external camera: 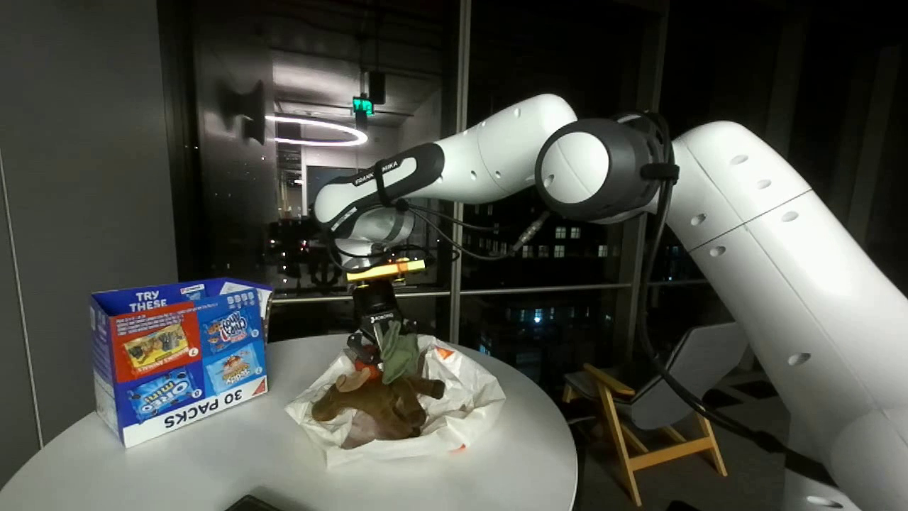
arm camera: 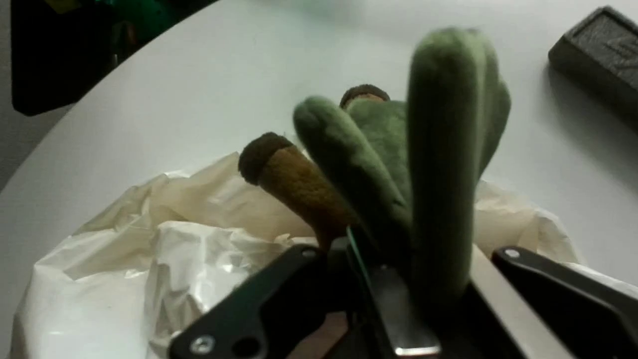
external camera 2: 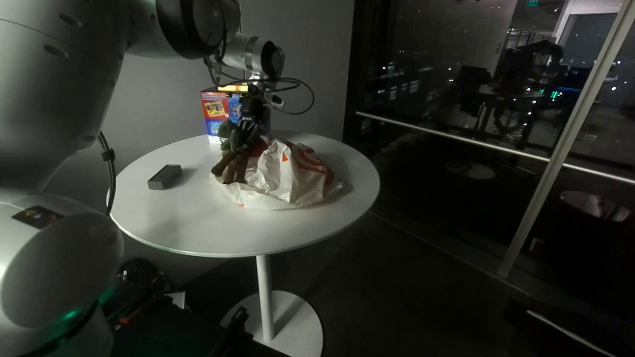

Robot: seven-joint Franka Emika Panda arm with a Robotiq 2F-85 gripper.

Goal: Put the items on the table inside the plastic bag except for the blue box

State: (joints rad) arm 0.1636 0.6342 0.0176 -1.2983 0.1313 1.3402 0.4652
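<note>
A: Gripper (arm camera: 416, 247)?
B: Pinching green plush (arm camera: 443, 149), over bag (external camera 2: 287, 176).
A: Brown plush (external camera: 383, 408)?
B: Lying on bag, six o'clock of gripper in an exterior view; can't tell how much is inside.
A: Blue box (external camera: 188, 365)?
B: On table (external camera: 234, 454), nine o'clock of bag, same view.
A: Gray block (external camera 2: 165, 177)?
B: Also on table, nine o'clock of bag in an exterior view.
</note>
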